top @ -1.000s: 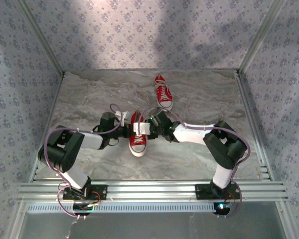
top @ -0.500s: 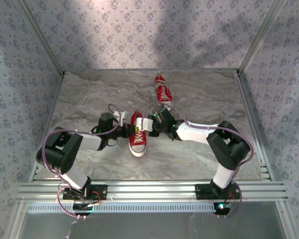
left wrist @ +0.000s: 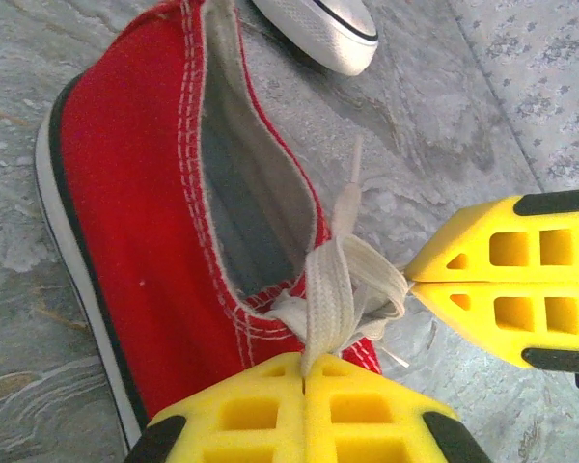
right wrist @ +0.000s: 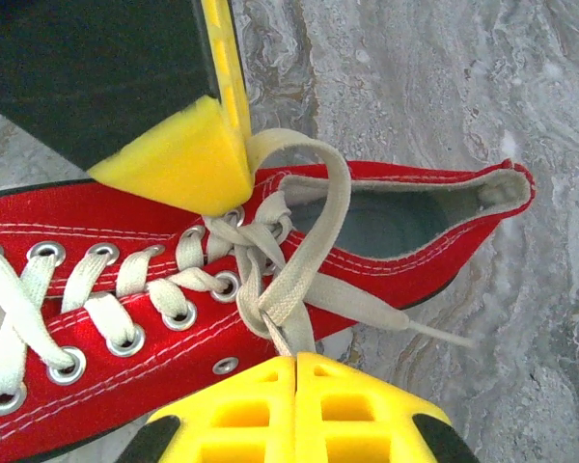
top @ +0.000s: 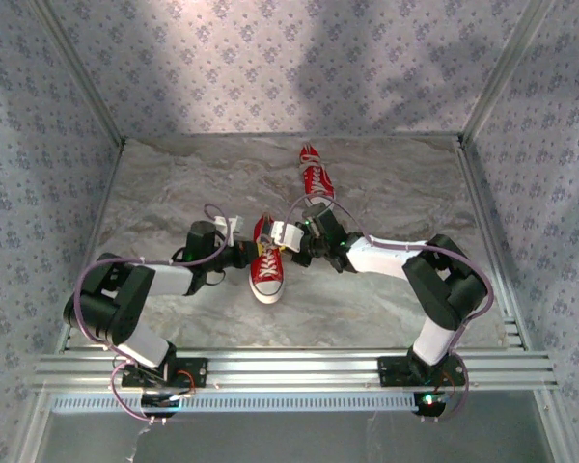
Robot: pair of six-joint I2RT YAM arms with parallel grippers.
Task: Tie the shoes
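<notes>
The near shoe (top: 266, 270) lies mid-way across the worktop (top: 164, 183), its white lace (right wrist: 314, 231) crossed loosely at the top eyelets; left gripper (left wrist: 304, 378) and right gripper (right wrist: 296, 371) each pinch a strand, so its bow looks unfinished, and the far shoe (top: 317, 178) probably awaits its turn

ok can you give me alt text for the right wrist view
The right gripper, yellow fingers at the bottom edge, is shut on a white lace of a red sneaker lying across the frame. The left gripper, upper left, pinches lace by the top eyelets, over a grey marbled table.
</notes>
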